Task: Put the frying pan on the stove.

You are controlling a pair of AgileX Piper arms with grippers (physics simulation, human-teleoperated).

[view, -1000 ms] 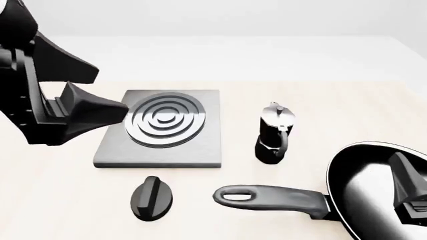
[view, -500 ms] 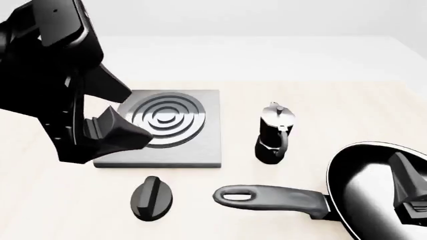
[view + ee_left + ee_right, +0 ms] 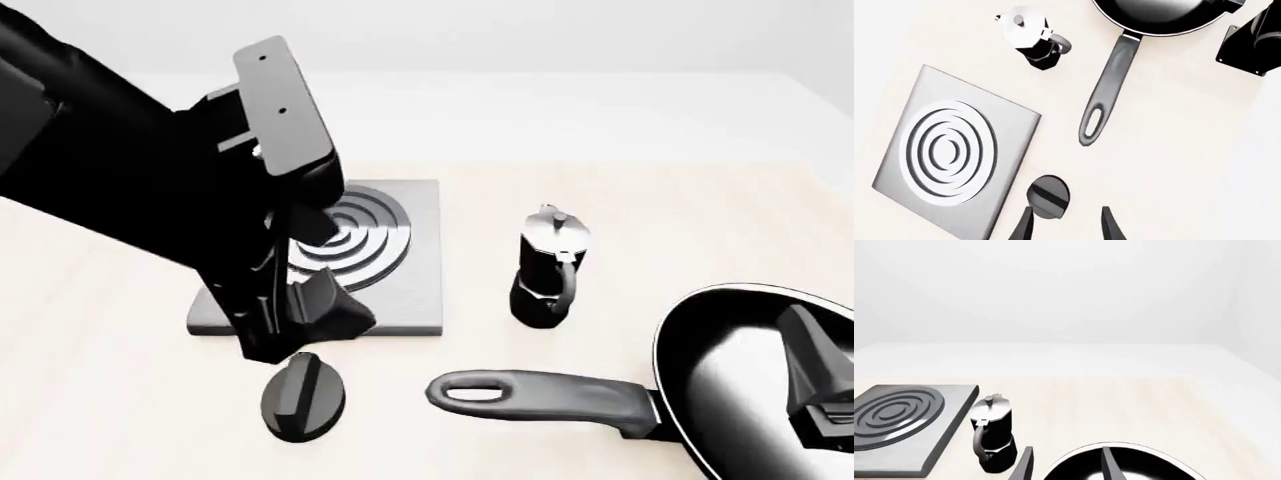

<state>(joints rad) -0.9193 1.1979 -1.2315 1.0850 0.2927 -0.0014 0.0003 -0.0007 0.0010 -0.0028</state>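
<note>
The frying pan [image 3: 747,350] lies at the table's near right, its long handle [image 3: 547,393] pointing left; it also shows in the left wrist view [image 3: 1161,15] and the right wrist view [image 3: 1121,465]. The stove [image 3: 400,270] lies left of centre, its left part hidden by my left arm. It also shows in both wrist views [image 3: 954,160] [image 3: 901,415]. My left gripper [image 3: 300,320] is open and empty, above the stove's near edge and the black knob, well left of the pan handle. My right gripper [image 3: 801,335] is open and empty over the pan.
A black-and-silver moka pot [image 3: 547,270] stands between stove and pan. A black oval knob [image 3: 304,395] lies just in front of the stove, under my left gripper [image 3: 1066,227]. The right gripper's fingers show over the pan's right part.
My left arm has swung from the far left edge rightward and down across the stove, ending above the stove's near edge and the knob. The right arm and pan have not moved.
</note>
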